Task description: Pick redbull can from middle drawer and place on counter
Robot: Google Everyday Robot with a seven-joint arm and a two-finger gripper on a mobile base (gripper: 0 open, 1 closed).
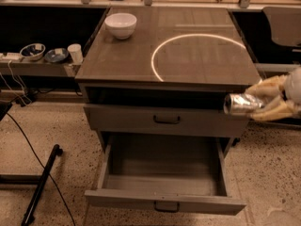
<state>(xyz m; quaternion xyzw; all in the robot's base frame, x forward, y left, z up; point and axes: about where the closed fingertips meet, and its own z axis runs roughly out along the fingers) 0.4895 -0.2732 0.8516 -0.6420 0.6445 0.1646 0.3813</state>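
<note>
My gripper (pixel 263 103) is at the right edge of the view, level with the cabinet's upper front. It is shut on the redbull can (pixel 240 104), a shiny silver can held lying sideways in the air, just below the counter's front right corner. The middle drawer (pixel 164 168) is pulled open below, with a plain grey interior that shows nothing inside. The counter (pixel 136 55) is the flat grey-brown top with a pale ring marking (pixel 155 65).
A white bowl (pixel 121 25) stands on the counter's back left. A closed drawer front (pixel 167 120) sits above the open one. A side shelf at left holds small bowls (pixel 33 51) and a cup (pixel 75 53). A dark stand leg (pixel 40 185) lies on the floor at left.
</note>
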